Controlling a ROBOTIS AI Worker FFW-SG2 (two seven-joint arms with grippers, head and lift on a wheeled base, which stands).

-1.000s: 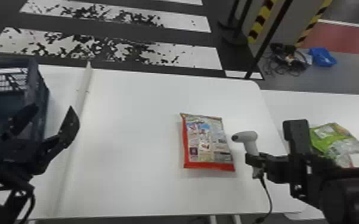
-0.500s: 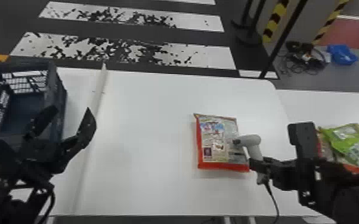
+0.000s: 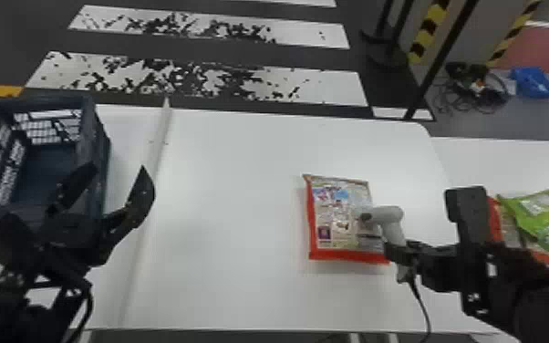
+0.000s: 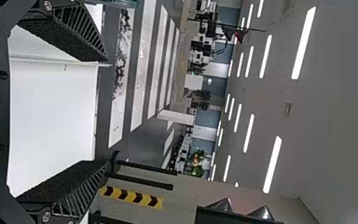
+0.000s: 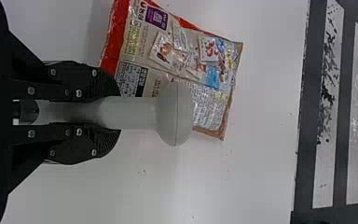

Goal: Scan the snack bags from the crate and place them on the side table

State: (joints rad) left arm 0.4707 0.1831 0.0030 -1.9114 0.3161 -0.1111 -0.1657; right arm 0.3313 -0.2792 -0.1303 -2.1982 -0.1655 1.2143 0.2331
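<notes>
The right pincer (image 3: 399,248) is clamped on the handle of the scanner (image 3: 390,219), whose head is over the red-edged snack bag (image 3: 339,219) lying on the white tabletop (image 3: 232,219). The left pincer (image 3: 116,182), its fingers apart, hangs beside the crate (image 3: 98,137).

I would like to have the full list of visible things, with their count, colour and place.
crate: 1, dark blue, left, on white tabletop
nearer snack bag: 1, red and beige, on table
scanner: 1, pale grey, above that bag
green snack bag: 1, side table
other red bag: at least 1, beside the green
table: 1, white, centre
side table: 1, white, right
floor stripes: several, white, beyond
cables: several, mostly black, floor
ceiling lights: many, white, overhead
left gripper: 1, black, near crate
right gripper: 1, black, gripping scanner
</notes>
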